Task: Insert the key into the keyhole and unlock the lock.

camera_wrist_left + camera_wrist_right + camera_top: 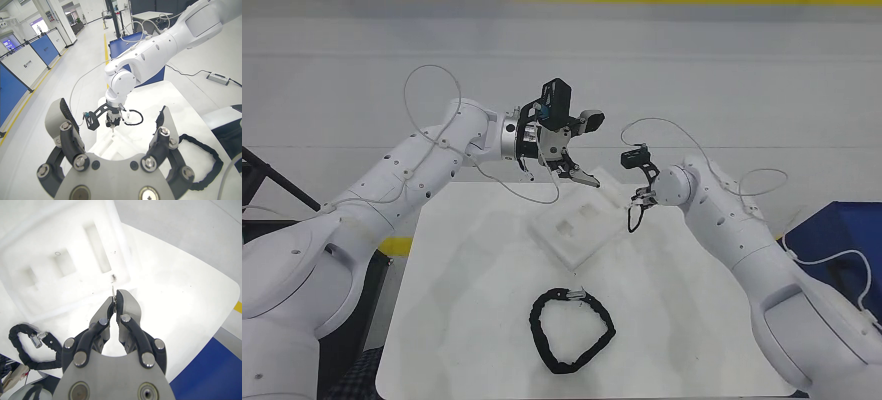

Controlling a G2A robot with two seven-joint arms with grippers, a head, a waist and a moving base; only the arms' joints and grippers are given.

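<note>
A black sleeved chain lock (572, 329) lies coiled on the white table (462, 300), its silver lock cylinder (37, 341) at the loop's joined ends. My right gripper (114, 298) is shut on a small silver key (113, 291), whose blade sticks out past the fingertips, just above the corner of a white foam block (577, 225). The left wrist view shows that gripper (112, 126) with the key (112, 130) pointing down at the foam. My left gripper (113, 121) hangs open and empty above the table's far edge, clear of the chain (206, 161).
The foam block (47, 256) has several rectangular recesses cut into its top. A blue cabinet (842, 240) stands beside the table on the right. Cables loop off both arms. The near half of the table around the chain is bare.
</note>
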